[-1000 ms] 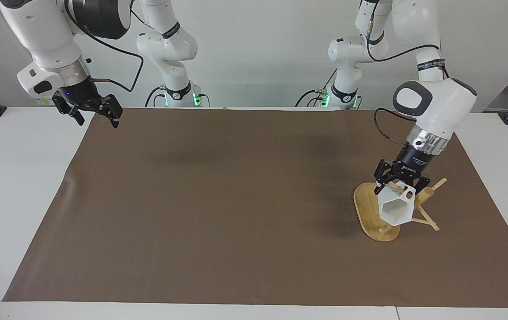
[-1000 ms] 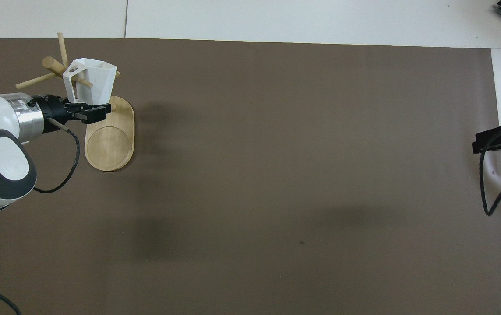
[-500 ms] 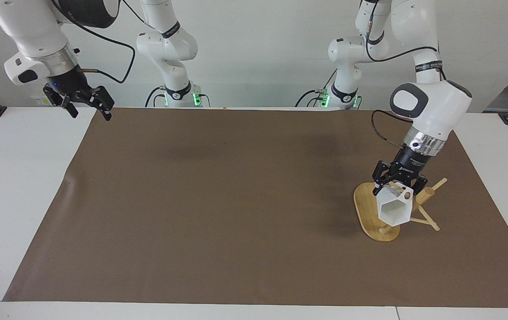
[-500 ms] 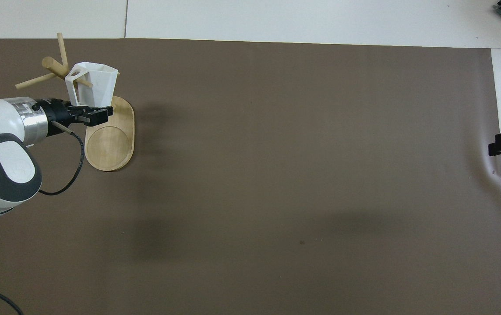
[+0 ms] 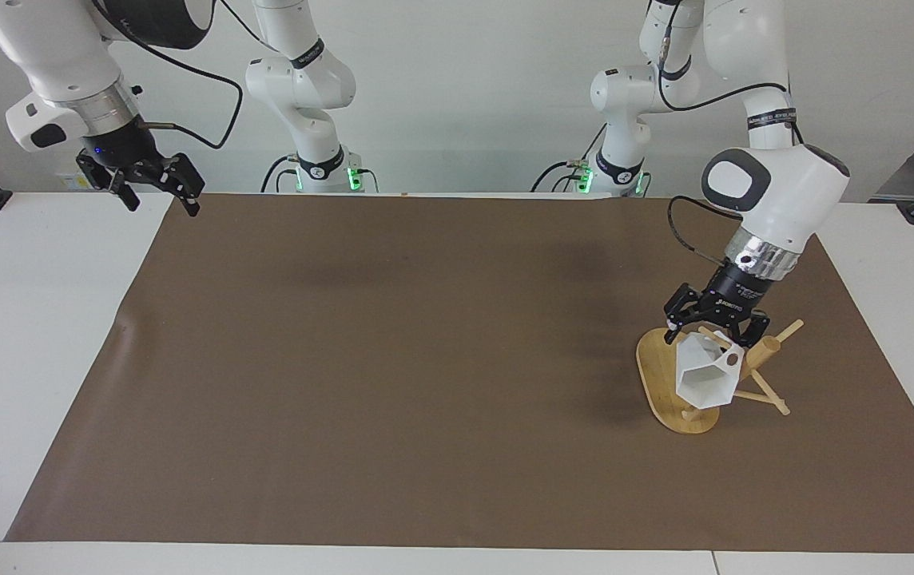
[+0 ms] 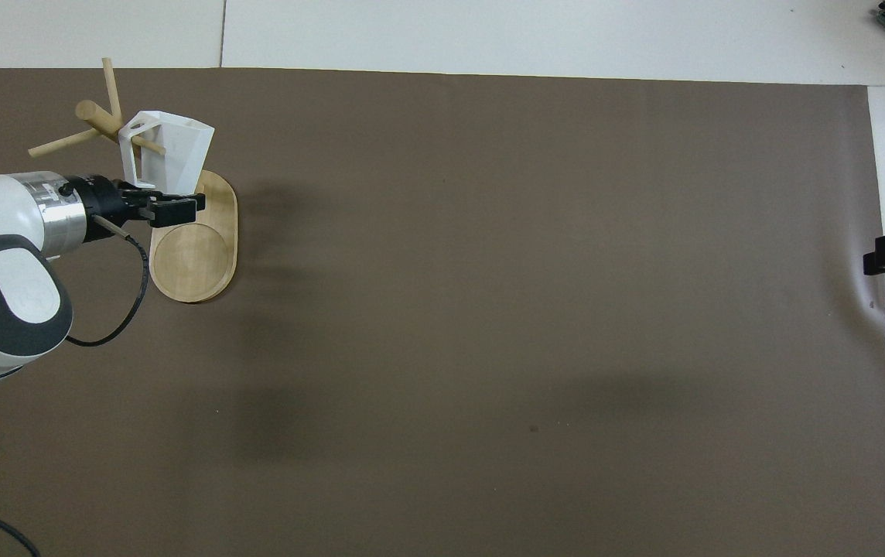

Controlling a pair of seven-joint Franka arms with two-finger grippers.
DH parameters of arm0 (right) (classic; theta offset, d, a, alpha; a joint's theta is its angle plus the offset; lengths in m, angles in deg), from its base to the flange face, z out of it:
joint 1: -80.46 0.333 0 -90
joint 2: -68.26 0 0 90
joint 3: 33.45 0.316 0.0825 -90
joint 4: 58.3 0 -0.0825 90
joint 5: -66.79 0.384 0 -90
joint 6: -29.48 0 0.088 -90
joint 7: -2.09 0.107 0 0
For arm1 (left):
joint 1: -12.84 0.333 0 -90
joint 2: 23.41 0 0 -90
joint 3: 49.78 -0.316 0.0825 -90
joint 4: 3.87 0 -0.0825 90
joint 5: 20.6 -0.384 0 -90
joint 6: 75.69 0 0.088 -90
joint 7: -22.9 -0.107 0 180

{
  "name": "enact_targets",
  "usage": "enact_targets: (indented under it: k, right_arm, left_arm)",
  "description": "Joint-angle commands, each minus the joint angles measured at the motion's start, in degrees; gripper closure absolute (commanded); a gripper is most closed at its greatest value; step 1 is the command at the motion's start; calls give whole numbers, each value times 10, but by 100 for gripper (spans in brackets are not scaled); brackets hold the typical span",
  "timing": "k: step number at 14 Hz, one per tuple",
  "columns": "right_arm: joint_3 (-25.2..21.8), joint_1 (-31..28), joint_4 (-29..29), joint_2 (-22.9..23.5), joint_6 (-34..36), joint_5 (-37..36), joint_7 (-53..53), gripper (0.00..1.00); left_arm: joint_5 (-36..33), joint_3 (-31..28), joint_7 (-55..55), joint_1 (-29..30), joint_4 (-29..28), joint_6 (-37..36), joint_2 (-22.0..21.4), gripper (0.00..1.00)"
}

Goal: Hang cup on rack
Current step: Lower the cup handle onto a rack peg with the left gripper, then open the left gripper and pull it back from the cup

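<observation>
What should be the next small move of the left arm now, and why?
Probably lift the left gripper straight up and away. Its fingers stand open just above the cup, which hangs by its handle on a peg of the rack, so the cup seems placed. The right gripper waits over the table's edge.

Two high views, one straight down and one across the table, sharing the mat (image 5: 393, 375).
</observation>
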Motion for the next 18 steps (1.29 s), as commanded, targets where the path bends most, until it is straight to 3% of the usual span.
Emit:
enact_targets:
  k: [1,7,10,13,18]
  right_arm:
    - [-2,0,-1,-5,7,9,-2,0]
    - [-2,0,2,-7,8,9,-3,0]
    - [-2,0,3,-8,9,9,-4,0]
    - [-7,0,4,-9,13,8,-5,0]
    - [-7,0,3,-9,14,8,-5,0]
  left_arm:
    - [-17,-2,-31,3,16,-64,-11,0]
    - [-99,-5,-54,13,20,-147,-62,0]
    - [-120,-6,-118,13,25,-197,-98,0]
    - [-157,-3,-239,10,73,-274,-104,0]
    - [-159,-1,-547,4,130,-396,-101,0]
